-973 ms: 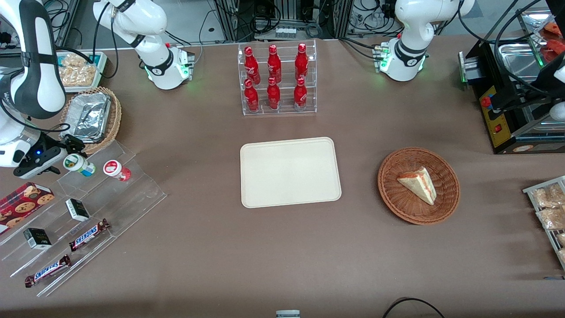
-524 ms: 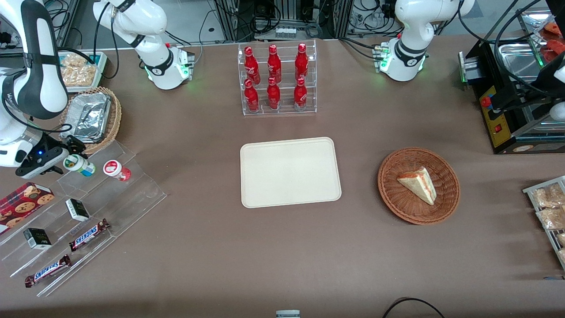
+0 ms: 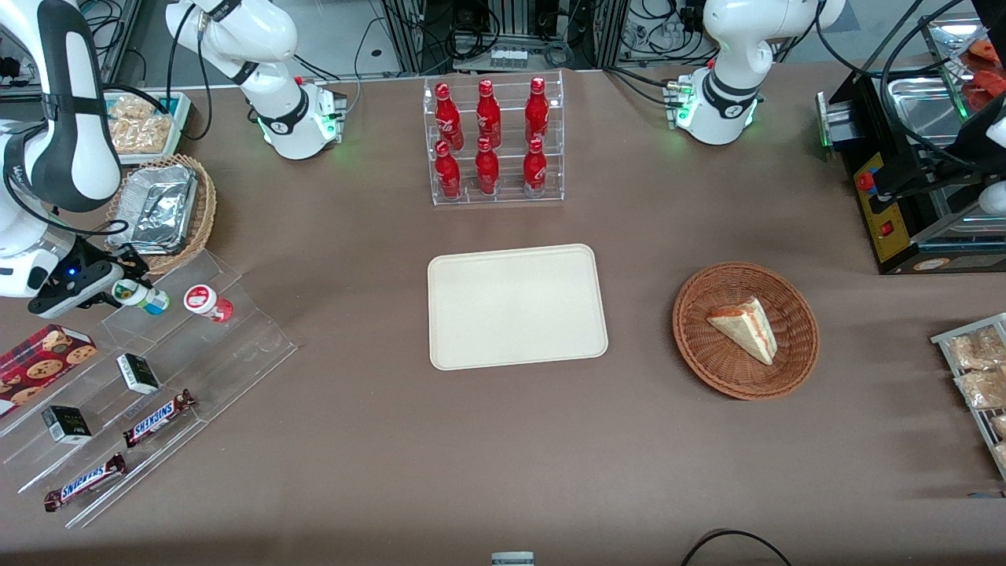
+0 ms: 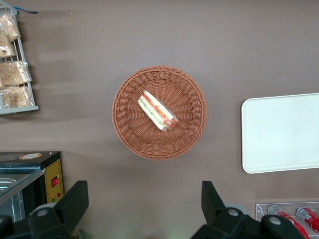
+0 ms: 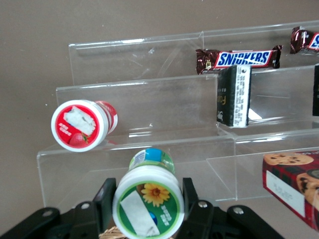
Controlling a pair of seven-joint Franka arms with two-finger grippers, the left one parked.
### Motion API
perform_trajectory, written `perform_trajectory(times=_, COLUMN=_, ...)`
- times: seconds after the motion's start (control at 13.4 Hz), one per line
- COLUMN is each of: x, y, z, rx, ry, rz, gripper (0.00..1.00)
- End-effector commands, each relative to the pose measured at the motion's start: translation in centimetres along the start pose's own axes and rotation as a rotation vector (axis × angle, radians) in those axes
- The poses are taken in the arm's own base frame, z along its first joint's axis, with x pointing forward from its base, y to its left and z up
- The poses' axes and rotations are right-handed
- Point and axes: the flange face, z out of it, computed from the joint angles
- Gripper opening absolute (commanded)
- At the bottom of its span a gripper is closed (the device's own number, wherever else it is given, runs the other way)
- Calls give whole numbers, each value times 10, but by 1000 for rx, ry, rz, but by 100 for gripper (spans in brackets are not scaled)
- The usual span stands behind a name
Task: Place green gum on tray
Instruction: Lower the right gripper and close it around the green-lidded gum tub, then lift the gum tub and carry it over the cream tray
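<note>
The green gum (image 3: 141,295) lies on the top step of a clear stepped stand (image 3: 236,338) at the working arm's end of the table. My right gripper (image 3: 126,284) has a finger on each side of its white lid, touching it, shut on it. In the right wrist view the green-marked lid (image 5: 148,206) fills the gap of the gripper (image 5: 149,189). The cream tray (image 3: 517,306) lies flat at the table's middle, well away from the gripper; its edge shows in the left wrist view (image 4: 281,132).
A red-lidded gum bottle (image 3: 206,302) (image 5: 82,124) lies beside the green one. Lower steps hold Snickers bars (image 3: 157,418) and small dark boxes (image 3: 137,373). A cookie box (image 3: 43,358), a foil-lined basket (image 3: 203,206), a cola rack (image 3: 493,141) and a sandwich basket (image 3: 699,299) stand around.
My gripper has stayed over the green gum's lid and its fingers have closed in on it. The bottle has barely shifted on the step.
</note>
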Motion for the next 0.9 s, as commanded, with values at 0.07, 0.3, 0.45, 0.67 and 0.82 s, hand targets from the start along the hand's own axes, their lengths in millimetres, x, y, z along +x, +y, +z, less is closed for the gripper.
perform_trajectory(times=0.07, x=28, y=-3, z=-52, rx=41, ry=-5, rz=11, gripper=0)
perform_trajectory(times=0.3, x=62, y=-22, z=-91, rx=81, ry=-36, rz=46, gripper=0)
perform_trajectory(times=0.45, x=86, y=-44, z=-110, rx=101, ry=-61, rz=75, gripper=0)
perform_trajectory(times=0.67, x=130, y=-89, z=-133, rx=102, ry=-74, rz=118, gripper=0)
perform_trajectory(times=0.82, x=158, y=-127, z=-140, rx=104, ry=-93, rz=166, gripper=0)
